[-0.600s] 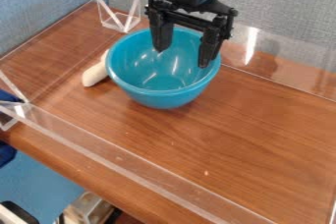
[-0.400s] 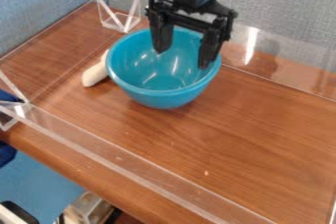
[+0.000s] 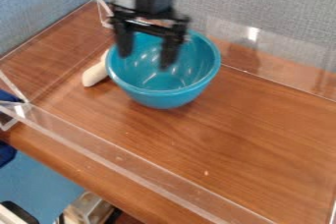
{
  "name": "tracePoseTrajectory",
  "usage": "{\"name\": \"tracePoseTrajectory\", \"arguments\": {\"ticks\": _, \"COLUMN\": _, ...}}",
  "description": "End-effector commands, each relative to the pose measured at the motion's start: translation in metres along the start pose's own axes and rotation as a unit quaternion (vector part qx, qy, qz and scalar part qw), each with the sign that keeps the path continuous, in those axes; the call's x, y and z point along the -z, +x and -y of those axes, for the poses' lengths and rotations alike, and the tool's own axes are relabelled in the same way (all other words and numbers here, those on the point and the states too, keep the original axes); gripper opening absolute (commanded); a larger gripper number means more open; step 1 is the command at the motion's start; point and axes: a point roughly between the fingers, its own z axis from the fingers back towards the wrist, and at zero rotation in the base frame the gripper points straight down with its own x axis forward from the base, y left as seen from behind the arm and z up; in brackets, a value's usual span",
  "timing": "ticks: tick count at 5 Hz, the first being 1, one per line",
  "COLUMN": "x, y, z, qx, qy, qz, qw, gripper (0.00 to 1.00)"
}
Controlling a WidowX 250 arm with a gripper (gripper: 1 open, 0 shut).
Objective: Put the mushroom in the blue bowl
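While the broad brown wooden desk [image 3: 197,120] with its clear plastic walls sets the stage, the deep, glossy teal-blue plastic bowl [image 3: 164,79] sits toward the back, mouth up and ready to receive. Hanging over its left rim is the black end effector [image 3: 145,43], fingers spread wide, pointing straight down and holding nothing — it is moving left, not yet lined up for a top-down pick. And there's the prize: the small cream-stemmed toy mushroom [image 3: 93,74], lying on its side on the desk just beside the bowl's left wall, not yet grasped. Its cap colour is hard to make out from here.
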Motion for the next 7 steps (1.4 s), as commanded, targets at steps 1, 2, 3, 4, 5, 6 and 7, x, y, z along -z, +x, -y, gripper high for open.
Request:
{"name": "tracePoseTrajectory", "arguments": {"ticks": 1, "x": -0.014, "y": 0.0, "z": -0.032, "qx": -0.01, "qy": 0.008, "qz": 0.036, "qw": 0.9993, "gripper": 1.0}}
{"name": "tracePoseTrajectory", "arguments": {"ticks": 2, "x": -0.007, "y": 0.0, "z": -0.06, "qx": -0.013, "qy": 0.01, "qz": 0.052, "qw": 0.9985, "gripper": 1.0}}
{"name": "tracePoseTrajectory", "arguments": {"ticks": 3, "x": 0.001, "y": 0.007, "z": -0.083, "qx": -0.016, "qy": 0.014, "qz": 0.062, "qw": 0.9979, "gripper": 1.0}}
{"name": "tracePoseTrajectory", "arguments": {"ticks": 4, "x": 0.01, "y": 0.02, "z": -0.1, "qx": -0.015, "qy": 0.019, "qz": 0.072, "qw": 0.9971, "gripper": 1.0}}
{"name": "tracePoseTrajectory", "arguments": {"ticks": 5, "x": 0.019, "y": 0.03, "z": -0.106, "qx": -0.012, "qy": 0.018, "qz": 0.077, "qw": 0.9968, "gripper": 1.0}}
{"name": "tracePoseTrajectory", "arguments": {"ticks": 6, "x": 0.025, "y": 0.036, "z": -0.106, "qx": -0.003, "qy": 0.02, "qz": 0.086, "qw": 0.9961, "gripper": 1.0}}
{"name": "tracePoseTrajectory", "arguments": {"ticks": 7, "x": 0.029, "y": 0.039, "z": -0.105, "qx": 0.0, "qy": 0.022, "qz": 0.095, "qw": 0.9952, "gripper": 1.0}}
